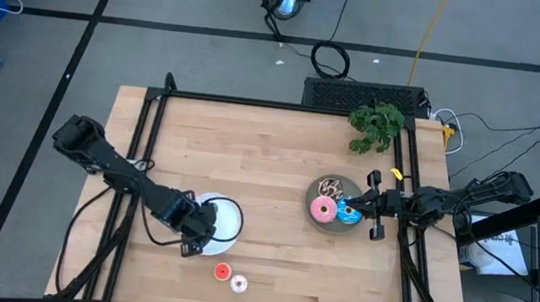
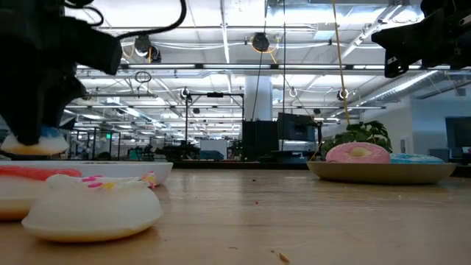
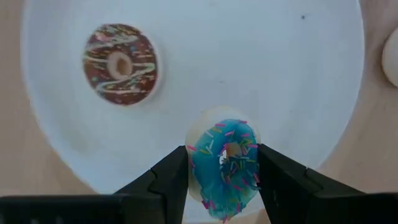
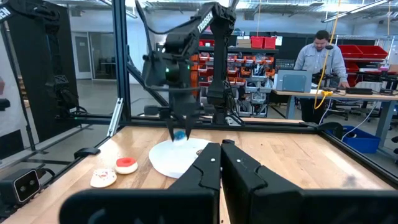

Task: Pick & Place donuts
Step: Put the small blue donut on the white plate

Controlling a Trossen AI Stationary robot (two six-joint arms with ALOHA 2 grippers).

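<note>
My left gripper [image 3: 224, 180] hovers over the white plate [image 3: 298, 74], shut on a mini blue-frosted sprinkled donut [image 3: 225, 167]. A mini chocolate donut [image 3: 120, 64] lies flat on that plate. On the table near the plate lie a red mini donut [image 1: 222, 272] and a whitish one [image 1: 238, 284]. The grey plate [image 1: 334, 226] carries the pink donut [image 1: 322, 211], the blue donut [image 1: 348, 216] and the chocolate-sprinkled donut [image 1: 329, 187]. My right gripper [image 1: 370, 198] waits, shut, at the grey plate's right rim. My left gripper pinches the mini blue donut by two opposite sides of its outer rim [image 3: 198, 168], one finger on each side. The fingers [image 3: 171, 177] come from above, pointing down. The donut is lifted clear just above the white plate, frosted face up, a little tilted.
A green leafy plant [image 1: 376, 124] sits at the table's far right corner. A black frame [image 1: 285, 105] runs round the table edges. Bare wood lies between the two plates. A person [image 4: 320, 56] stands at a desk beyond the table.
</note>
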